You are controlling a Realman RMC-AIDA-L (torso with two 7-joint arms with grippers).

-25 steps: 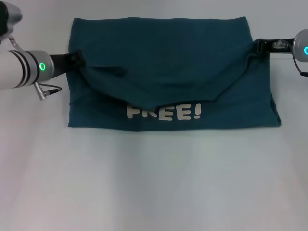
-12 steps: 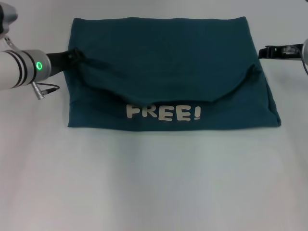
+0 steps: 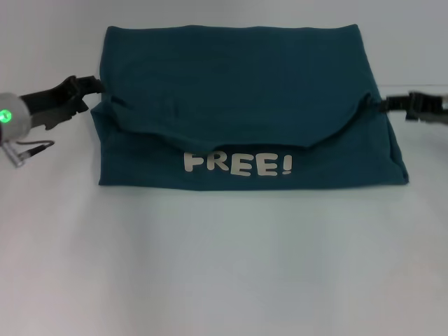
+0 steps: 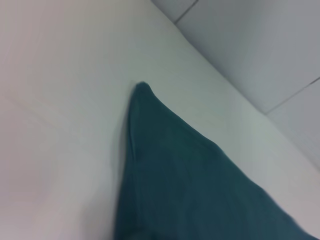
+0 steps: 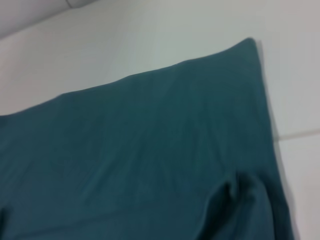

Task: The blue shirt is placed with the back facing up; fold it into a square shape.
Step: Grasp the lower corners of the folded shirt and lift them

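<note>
Lying flat in the far half of the white table (image 3: 224, 266), the blue shirt (image 3: 238, 77) forms a wide rectangle, with a folded-over flap covering its far part and sagging in a shallow curve toward the near edge. That sag suggests the flap has been laid down from its two side corners, so the middle droops lowest, just above the white "FREE!" lettering (image 3: 238, 164) on the near strip. The printed side showing there fits a fold made from the far edge, though the flap's edge is not straight, so the shape is, in my judgement, not square yet.

At the shirt's left edge, the left gripper (image 3: 87, 87) sits level with the flap's corner, its dark tip just beside the cloth; it is open and pinches nothing, though just how wide it is parted cannot be told. At the right edge, the right gripper (image 3: 392, 105) points inward, its tip just beside the puckered corner of the flap, and its opening is unclear. Neither wrist view shows fingers: both show only teal cloth on the pale tabletop.
</note>
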